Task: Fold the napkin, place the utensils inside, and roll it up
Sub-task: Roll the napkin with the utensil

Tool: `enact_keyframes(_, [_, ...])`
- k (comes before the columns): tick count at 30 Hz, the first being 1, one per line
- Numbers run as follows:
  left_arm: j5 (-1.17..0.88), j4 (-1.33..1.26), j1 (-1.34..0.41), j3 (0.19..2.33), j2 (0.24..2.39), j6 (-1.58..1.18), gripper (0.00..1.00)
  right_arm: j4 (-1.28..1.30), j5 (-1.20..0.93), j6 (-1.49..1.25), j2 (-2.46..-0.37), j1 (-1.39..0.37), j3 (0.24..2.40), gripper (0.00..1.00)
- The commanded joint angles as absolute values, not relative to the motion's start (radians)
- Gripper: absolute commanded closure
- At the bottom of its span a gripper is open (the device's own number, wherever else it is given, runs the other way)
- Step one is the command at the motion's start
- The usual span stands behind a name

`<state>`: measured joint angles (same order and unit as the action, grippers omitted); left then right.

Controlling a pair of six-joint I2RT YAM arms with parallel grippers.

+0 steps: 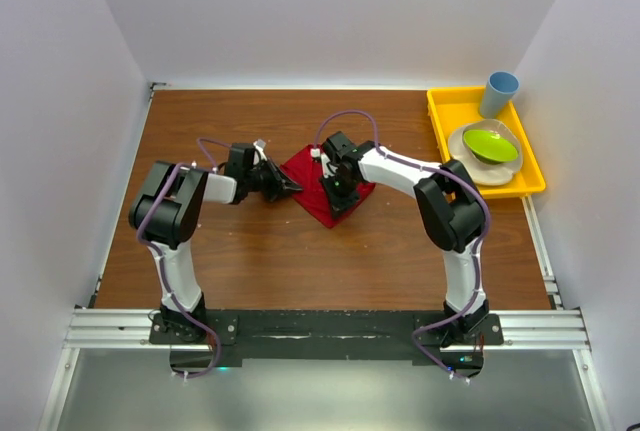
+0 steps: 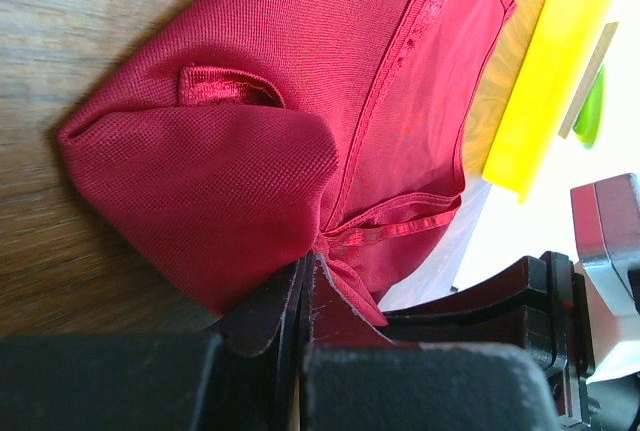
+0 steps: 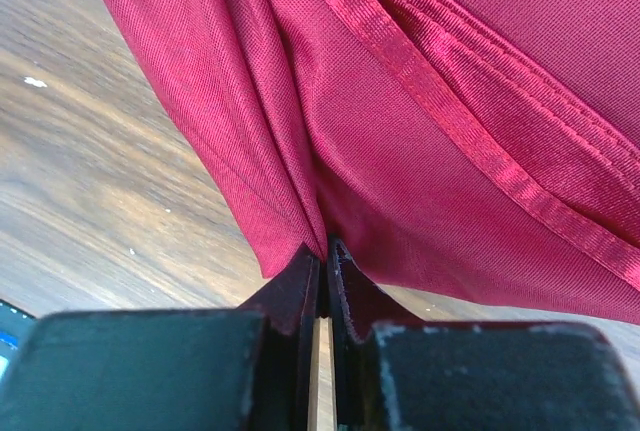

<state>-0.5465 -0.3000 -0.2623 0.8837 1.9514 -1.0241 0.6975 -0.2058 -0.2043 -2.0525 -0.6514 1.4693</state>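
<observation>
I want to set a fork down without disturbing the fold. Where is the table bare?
Bare table: the strip between the napkin and the arm bases, and the far band behind it. Crowded: the middle, where the left tool and right tool pinch the napkin.

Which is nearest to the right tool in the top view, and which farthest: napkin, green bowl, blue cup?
1. napkin: pinched in the right tool, mid-table.
2. green bowl: in the yellow tray, far right.
3. blue cup: tray's back corner, farthest.
</observation>
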Motion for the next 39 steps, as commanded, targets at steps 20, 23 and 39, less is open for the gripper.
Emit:
enact_keyframes(20, [-0.408, 0.049, -0.265, 0.842, 2.045, -0.951, 1.00, 0.658, -0.035, -0.063, -2.074, -0.795, 1.758, 0.43])
enact_keyframes(23, [-0.414, 0.052, -0.265, 0.839, 2.042, -0.959, 1.00, 0.585, -0.031, -0.074, -2.091, -0.799, 1.753, 0.46])
enact_keyframes(39, [-0.425, 0.029, -0.265, 0.824, 2.034, -0.985, 1.00, 0.505, 0.037, -0.006, -2.154, -0.802, 1.631, 0.48])
